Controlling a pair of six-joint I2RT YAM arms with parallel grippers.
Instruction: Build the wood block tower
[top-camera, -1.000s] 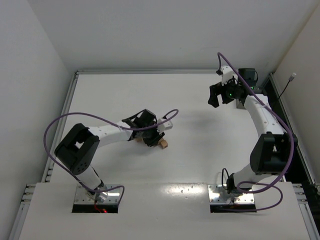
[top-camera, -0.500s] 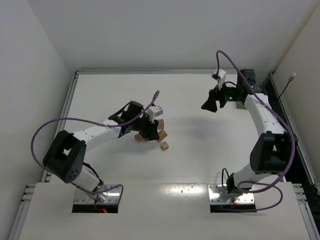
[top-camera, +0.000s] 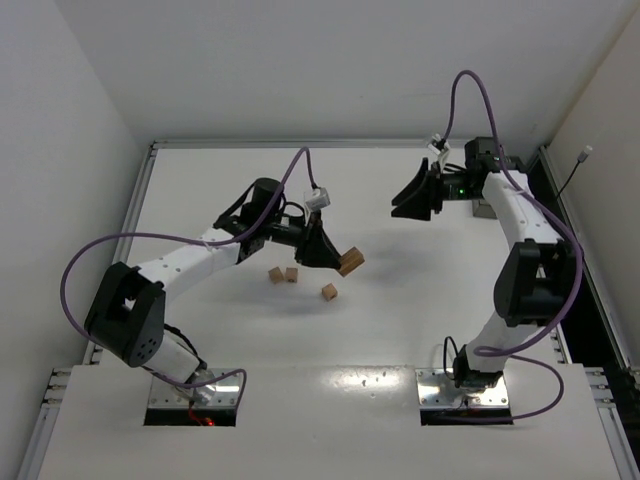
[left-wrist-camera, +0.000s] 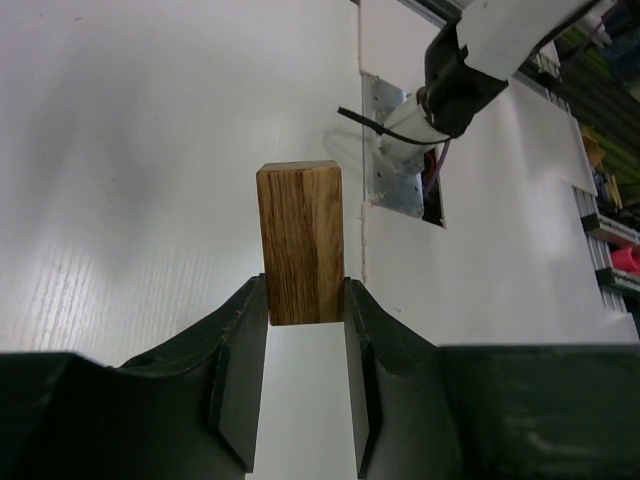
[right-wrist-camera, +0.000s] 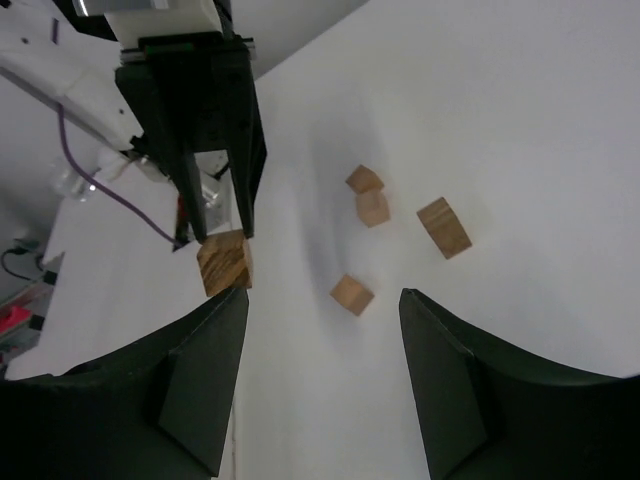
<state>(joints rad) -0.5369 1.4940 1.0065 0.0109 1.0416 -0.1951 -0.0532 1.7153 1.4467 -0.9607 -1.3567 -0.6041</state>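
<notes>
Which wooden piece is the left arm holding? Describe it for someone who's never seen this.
Follow the left arm out over the middle of the white table. Its black claw pinches one wood block. The other blocks lie loose on the table; only this one is gripped.

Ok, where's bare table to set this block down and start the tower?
Free: the stretch of table between the held block and the right gripper, and the far strip behind both grippers. Crowded: under and beside the left gripper, where the loose blocks lie scattered, none stacked.
</notes>
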